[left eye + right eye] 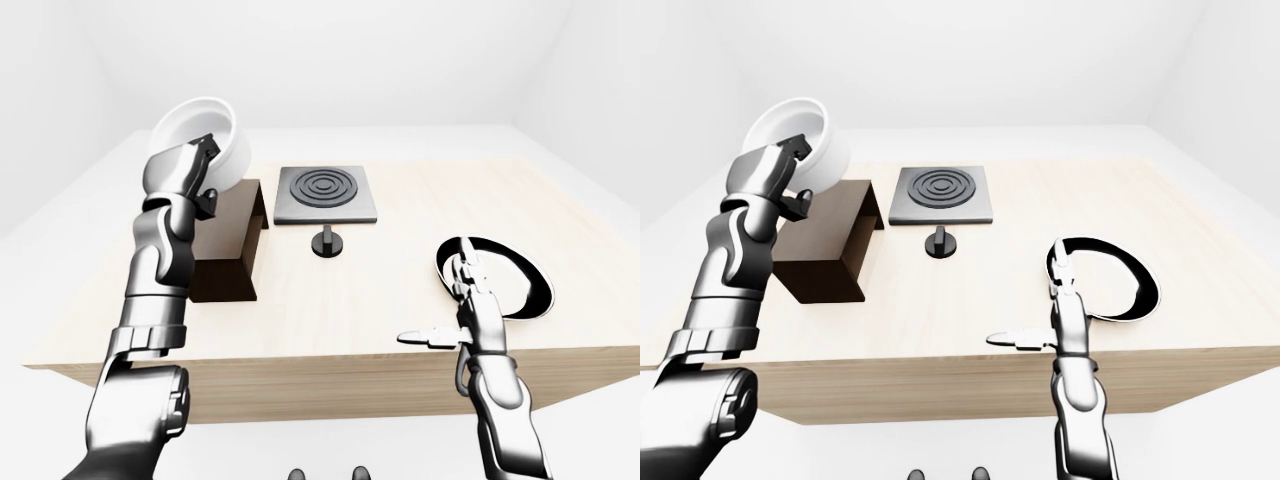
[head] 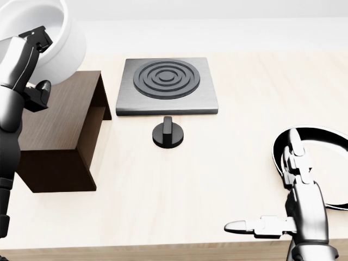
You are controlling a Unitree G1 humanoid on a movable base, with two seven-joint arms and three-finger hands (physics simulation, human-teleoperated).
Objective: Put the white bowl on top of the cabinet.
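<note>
My left hand point(image 2: 37, 41) is shut on the rim of the white bowl point(image 2: 61, 48), which shows at the top left of the head view. The bowl is tilted, its opening turned toward the camera in the left-eye view, and hangs in the air above the far end of the dark brown cabinet point(image 2: 57, 128). The cabinet's flat top is bare, and I cannot tell whether the bowl touches it. My right hand point(image 2: 272, 190) hovers low on the right with fingers spread and nothing in it.
A grey hotplate point(image 2: 167, 84) with rings lies right of the cabinet, with a black knob point(image 2: 168, 133) below it. A black pan point(image 2: 321, 163) with a white inside sits beside my right hand. The table's near edge point(image 1: 330, 375) runs below both arms.
</note>
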